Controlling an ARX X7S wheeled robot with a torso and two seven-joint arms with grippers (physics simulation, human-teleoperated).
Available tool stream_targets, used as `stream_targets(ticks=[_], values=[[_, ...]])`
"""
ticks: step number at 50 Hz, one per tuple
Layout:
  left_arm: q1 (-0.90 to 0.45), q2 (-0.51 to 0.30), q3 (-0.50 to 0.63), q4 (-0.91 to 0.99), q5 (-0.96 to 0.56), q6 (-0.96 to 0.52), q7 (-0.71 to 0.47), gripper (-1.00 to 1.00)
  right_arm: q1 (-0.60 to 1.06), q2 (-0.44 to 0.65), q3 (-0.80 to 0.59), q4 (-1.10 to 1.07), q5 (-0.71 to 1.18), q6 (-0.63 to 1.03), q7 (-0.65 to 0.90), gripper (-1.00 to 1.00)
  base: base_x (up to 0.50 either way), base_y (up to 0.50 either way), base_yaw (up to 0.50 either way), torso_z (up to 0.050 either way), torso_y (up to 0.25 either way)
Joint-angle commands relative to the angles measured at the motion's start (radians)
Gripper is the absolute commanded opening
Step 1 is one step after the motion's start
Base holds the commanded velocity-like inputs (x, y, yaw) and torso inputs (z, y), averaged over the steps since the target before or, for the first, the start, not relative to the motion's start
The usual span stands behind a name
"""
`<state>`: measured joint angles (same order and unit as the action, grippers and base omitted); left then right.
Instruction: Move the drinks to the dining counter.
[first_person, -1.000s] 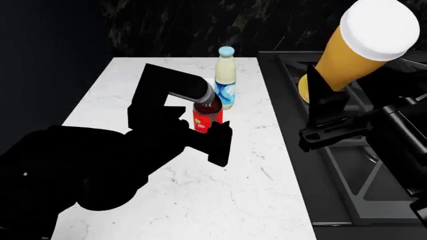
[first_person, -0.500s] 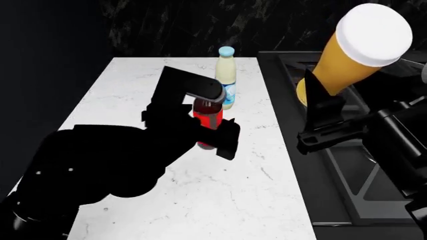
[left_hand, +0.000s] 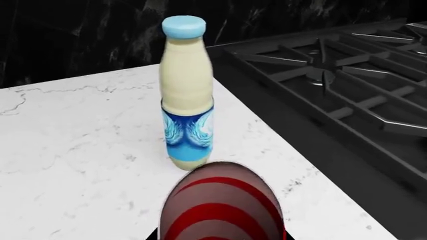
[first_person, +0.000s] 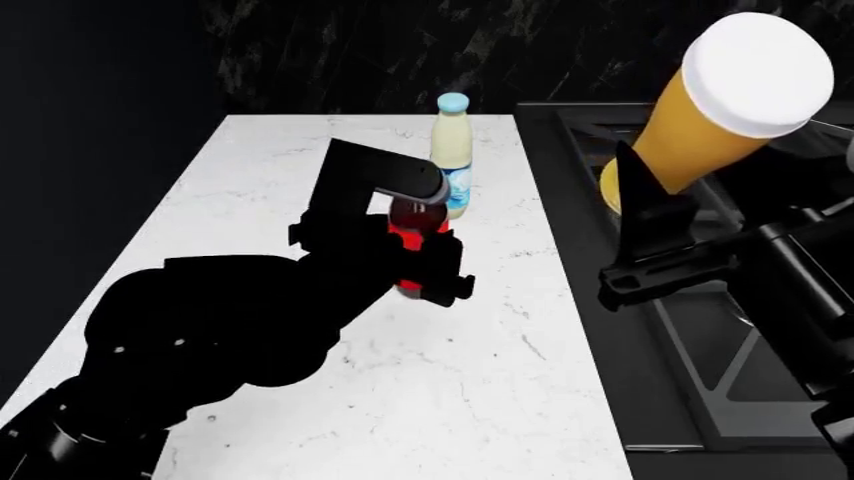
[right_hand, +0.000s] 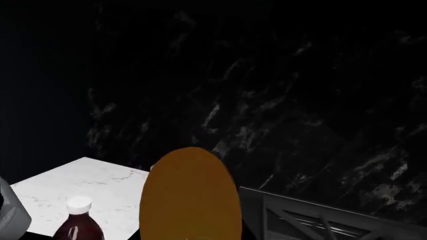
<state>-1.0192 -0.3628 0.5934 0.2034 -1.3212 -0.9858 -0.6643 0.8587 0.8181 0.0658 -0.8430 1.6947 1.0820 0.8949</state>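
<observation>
My left gripper (first_person: 424, 262) is shut on the dark cola bottle (first_person: 416, 226) with the red label, over the narrow white marble-look top (first_person: 240, 200). The bottle fills the near part of the left wrist view (left_hand: 223, 205), and its white cap shows in the right wrist view (right_hand: 79, 203). The cream bottle (first_person: 453, 150) with blue label and cap stands upright just behind it (left_hand: 187, 100). My right gripper (first_person: 635, 192) is shut on the tall beer glass (first_person: 714, 115), held tilted high above the stove (right_hand: 190, 195). The dining counter is out of view.
A black gas stove (first_person: 694, 330) with raised grates (left_hand: 333, 85) adjoins the white top on the right. A dark marble wall (right_hand: 267, 100) stands behind both. The white top's left edge drops into darkness.
My left arm has pushed further forward and its fingers have closed tighter round the cola bottle. The beer glass in my right gripper has shifted slightly.
</observation>
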Motion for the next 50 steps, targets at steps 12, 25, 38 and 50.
stream_targets(ticks=[12, 25, 38, 50], values=[[-0.133, -0.054, -0.106, 0.158, -0.152, -0.029, -0.171, -1.0, 0.041, 0.02, -0.035, -0.026, -0.057, 0.04, 0.098, -1.0, 0.0, 0.0, 0.0, 0.0, 0.0], [-0.519, -0.226, -0.159, 0.307, -0.672, -0.123, -0.569, -1.0, 0.1, 0.064, -0.088, 0.096, 0.109, -0.012, 0.338, -1.0, 0.0, 0.0, 0.0, 0.001, 0.001], [-0.6, -0.328, -0.185, 0.36, -0.793, -0.098, -0.647, -1.0, 0.224, 0.106, -0.159, 0.099, 0.218, -0.009, 0.446, -1.0, -0.25, 0.0, 0.0, 0.0, 0.001], [-0.6, -0.315, -0.162, 0.364, -0.785, -0.099, -0.644, -1.0, 0.2, 0.099, -0.155, 0.097, 0.187, -0.012, 0.421, -1.0, -0.5, -0.01, 0.0, 0.001, 0.0]])
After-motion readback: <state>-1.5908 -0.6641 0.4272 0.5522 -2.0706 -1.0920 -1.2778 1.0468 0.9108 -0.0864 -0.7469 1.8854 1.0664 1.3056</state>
